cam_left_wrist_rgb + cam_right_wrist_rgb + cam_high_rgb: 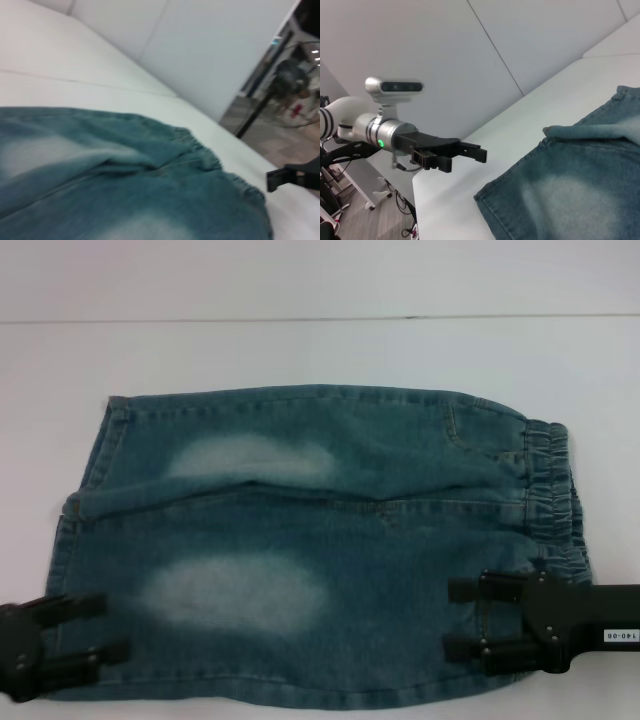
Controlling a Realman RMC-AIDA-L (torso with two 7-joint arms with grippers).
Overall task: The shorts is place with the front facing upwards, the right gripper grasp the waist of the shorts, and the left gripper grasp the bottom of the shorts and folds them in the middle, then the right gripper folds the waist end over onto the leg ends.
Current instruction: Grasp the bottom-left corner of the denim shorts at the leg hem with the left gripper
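Blue denim shorts (320, 540) lie flat on the white table (300, 350), elastic waist (555, 490) to the right and leg ends (75, 520) to the left. Over the near part of the waist end my right gripper (448, 619) stands open, its fingers over the denim. At the near corner of the leg ends, my left gripper (115, 627) is open too. The right wrist view shows the left gripper (467, 160) just off the hem of the shorts (580, 185), holding nothing. The left wrist view shows the elastic waist of the shorts (125, 190).
The table runs right under both grippers. A seam line crosses the white surface behind the shorts (320, 318). Beyond the table's left end the floor drops away, with equipment legs there; a fan stand (292, 80) is beyond the right end.
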